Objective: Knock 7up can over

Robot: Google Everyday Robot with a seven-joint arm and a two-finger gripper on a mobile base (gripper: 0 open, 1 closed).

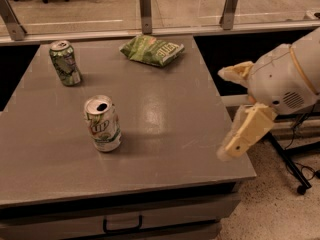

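The 7up can [102, 124], white and silver with a green logo, stands upright on the grey table [170, 134], left of centre toward the front. My gripper [223, 115] is at the table's right edge, well to the right of the can and apart from it. Its two cream fingers are spread open and hold nothing; one fingertip [233, 73] points left above, the other [231, 149] hangs lower over the table's right front corner.
A darker mottled green can [65, 63] stands upright at the back left. A green chip bag [152, 49] lies at the back centre. A glass railing with posts [145, 4] runs behind the table. A black stand's legs [290, 165] are on the floor at right.
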